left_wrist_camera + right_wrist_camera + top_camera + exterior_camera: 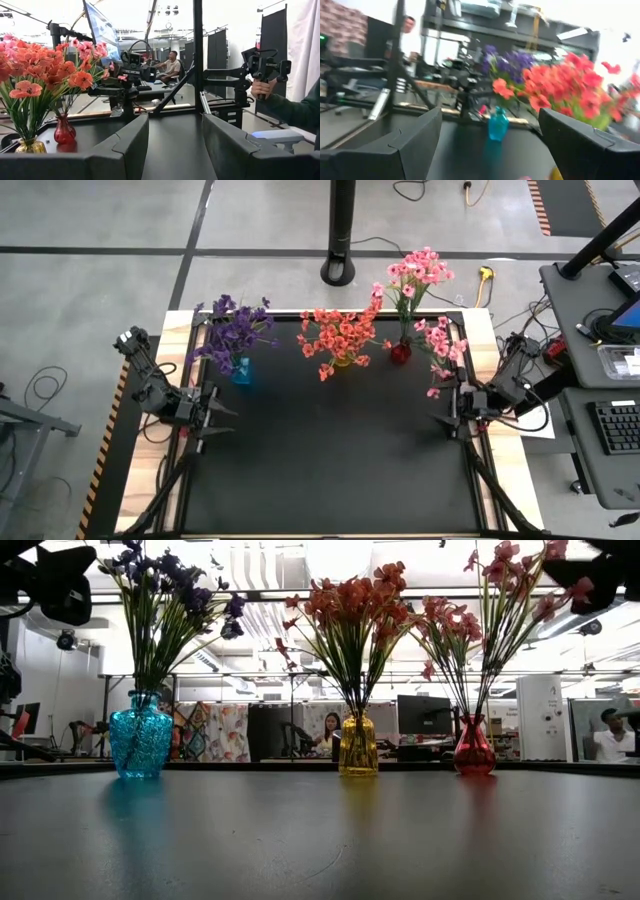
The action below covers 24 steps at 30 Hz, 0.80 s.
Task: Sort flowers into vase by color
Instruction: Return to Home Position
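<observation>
Flowers all stand in vases along the far side of the table (330,480), ahead of both grippers. From above, the left gripper (222,420) sits by its own side edge and the right gripper (440,426) sits by the other side edge. Each one points in toward the middle. The purple flowers (235,330) in the blue vase (242,370) are nearest the left gripper, a little ahead of it. The pink flowers (420,272) in the red vase (400,354) are nearest the right gripper, and a few pink blossoms hang close to it. The orange flowers (340,335) in the yellow vase (343,360) stand between, well apart from both grippers. Each color has its own vase, so the sorting looks done. I think the arms wait at the sides so they do not bump the stems. From table height, the three vases stand upright in a row, and no flower lies on the dark top. In the left wrist view, the left gripper's fingers (131,142) are spread wide with nothing between them. The orange flowers and red vase are ahead, off to one side. In the right wrist view, the right gripper's fingers (415,142) are wide apart too and hold nothing. The blue vase stands far ahead of them.
</observation>
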Available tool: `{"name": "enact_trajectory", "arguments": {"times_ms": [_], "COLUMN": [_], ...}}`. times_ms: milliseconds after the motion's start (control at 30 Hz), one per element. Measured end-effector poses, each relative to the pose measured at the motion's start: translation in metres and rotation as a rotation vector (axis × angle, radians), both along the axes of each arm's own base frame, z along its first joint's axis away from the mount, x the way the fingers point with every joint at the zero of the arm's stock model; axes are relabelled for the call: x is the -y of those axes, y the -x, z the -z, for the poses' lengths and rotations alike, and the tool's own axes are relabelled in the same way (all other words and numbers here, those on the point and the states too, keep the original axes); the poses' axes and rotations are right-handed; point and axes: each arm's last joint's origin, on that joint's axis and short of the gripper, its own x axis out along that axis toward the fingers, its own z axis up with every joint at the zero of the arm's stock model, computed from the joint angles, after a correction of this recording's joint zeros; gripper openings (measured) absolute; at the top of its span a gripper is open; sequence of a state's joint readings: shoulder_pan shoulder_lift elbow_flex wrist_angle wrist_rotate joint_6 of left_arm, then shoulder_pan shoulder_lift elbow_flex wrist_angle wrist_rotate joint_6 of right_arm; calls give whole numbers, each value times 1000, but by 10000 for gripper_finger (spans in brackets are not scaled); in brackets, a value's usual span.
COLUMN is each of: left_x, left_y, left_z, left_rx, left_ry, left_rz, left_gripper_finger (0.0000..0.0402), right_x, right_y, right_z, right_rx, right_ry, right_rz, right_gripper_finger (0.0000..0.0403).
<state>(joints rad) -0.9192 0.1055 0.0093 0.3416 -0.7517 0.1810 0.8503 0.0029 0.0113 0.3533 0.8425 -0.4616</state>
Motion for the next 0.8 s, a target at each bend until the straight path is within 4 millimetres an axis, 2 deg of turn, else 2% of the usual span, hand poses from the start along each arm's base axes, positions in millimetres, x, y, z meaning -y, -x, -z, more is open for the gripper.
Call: {"name": "enact_trajectory", "arguments": {"times_ms": [167,433,600,800], "left_x": [0,1,1,1], "left_y": [0,-1,-1,-1], "left_z": [0,0,0,0], "left_rx": [-5,-25,-37,-38], "left_ry": [1,-20,61,72], "left_rz": [1,2,16,18], "left_gripper_finger": [168,168,168,168], "right_x": [4,1,0,0], "right_y": [0,-2,-3,-3], "right_z": [1,3,4,4], "right_rx": [-31,-50,-60,-61], "right_ry": [-63,-38,-22,-15], "right_rz": [112,112,112,111], "right_gripper_finger": [324,324,325,325]}}
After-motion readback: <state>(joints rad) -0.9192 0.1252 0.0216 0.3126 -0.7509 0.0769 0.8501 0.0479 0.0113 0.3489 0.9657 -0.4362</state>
